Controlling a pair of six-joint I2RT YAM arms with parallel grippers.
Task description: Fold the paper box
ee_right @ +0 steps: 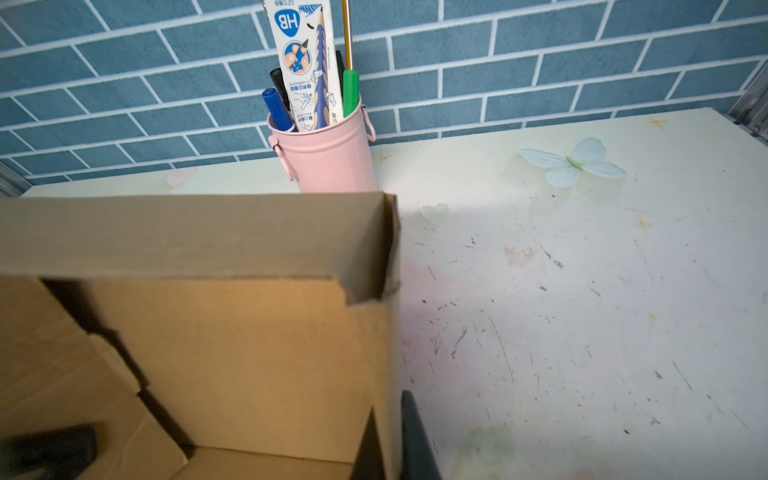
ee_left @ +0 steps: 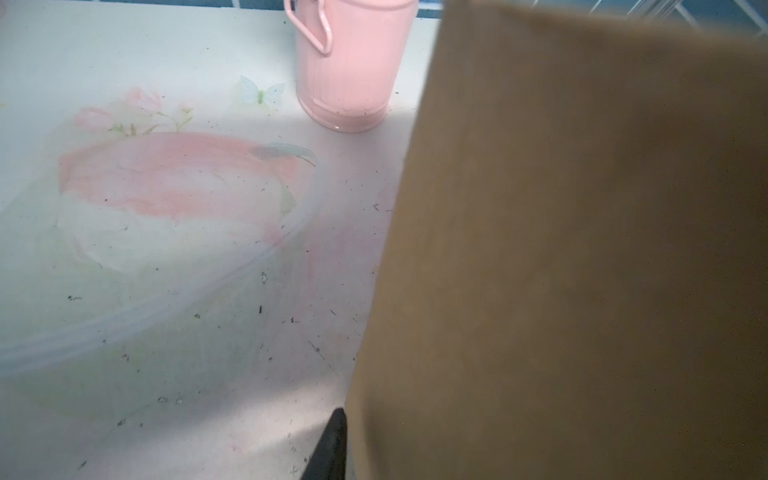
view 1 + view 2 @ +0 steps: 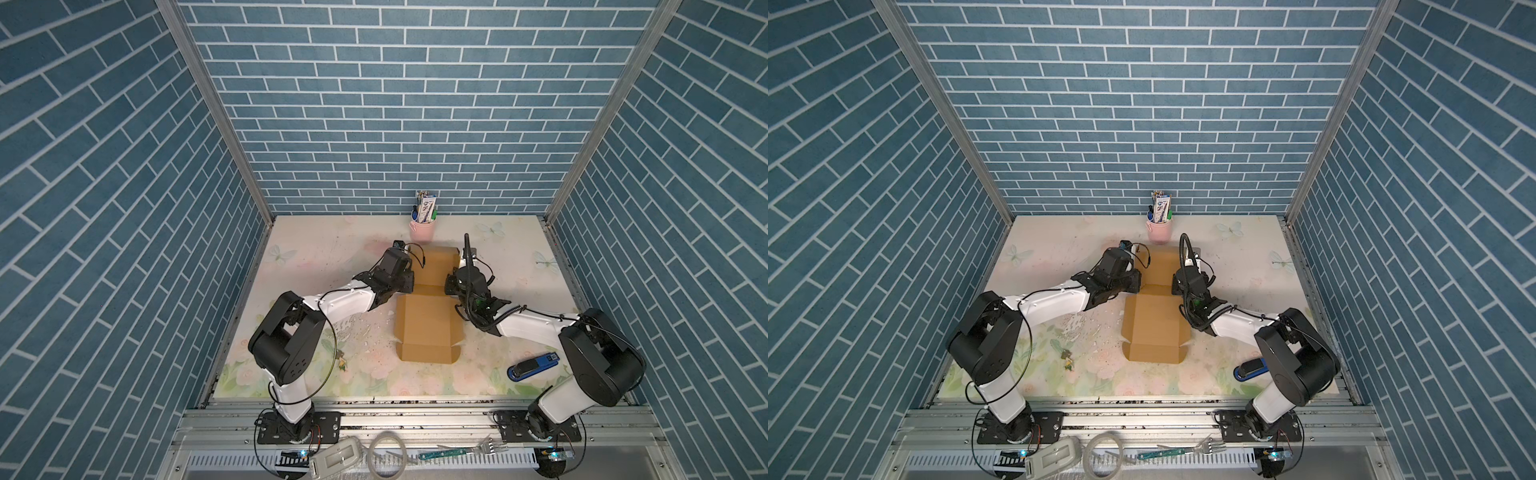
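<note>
Right gripper (image 1: 392,453) pinched shut on paper box (image 3: 428,320) side wall, box lengthwise toward pink cup (image 3: 423,230); left gripper (image 2: 345,449) beside opposite wall, grip undeterminable.

Right arm (image 3: 536,328) outstretched, jaws clamped.

Left wrist view: the paper box (image 2: 582,270), blurred and cut off at the edges, hides all but one finger (image 2: 330,444) of the left gripper (image 2: 353,457). Right wrist view: a dark blur (image 1: 50,453) inside the box is unidentifiable; the pencil pack (image 1: 305,62) is cropped at the top.
</note>
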